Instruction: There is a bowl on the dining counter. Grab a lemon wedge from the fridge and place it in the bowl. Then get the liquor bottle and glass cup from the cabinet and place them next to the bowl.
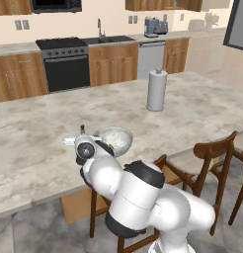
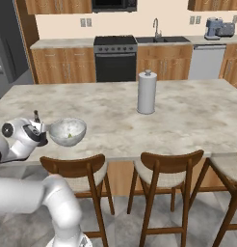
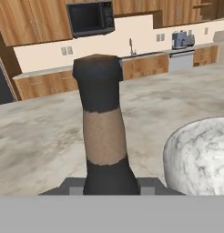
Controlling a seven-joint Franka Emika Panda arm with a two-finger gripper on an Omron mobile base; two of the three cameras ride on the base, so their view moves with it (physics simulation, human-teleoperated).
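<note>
The marbled, rounded bowl (image 2: 67, 131) sits near the front edge of the pale stone dining counter (image 1: 202, 113), a small greenish lemon wedge (image 2: 70, 136) lying inside it. Just beside the bowl, the gripper (image 3: 109, 189) has its fingers clamped on the dark liquor bottle (image 3: 102, 132), upright, with a tan band round its neck. A smooth cylindrical paper towel roll (image 1: 156, 90) stands well behind the bowl.

Wooden cabinets (image 2: 62, 70) line the cream back wall (image 2: 58, 26), with a black oven (image 2: 115, 60), sink faucet (image 2: 155, 29) and dishwasher (image 2: 206, 61). Wooden chairs (image 2: 171, 188) stand along the marble bench's (image 2: 197, 120) near edge, on grey tile floor (image 2: 130, 226).
</note>
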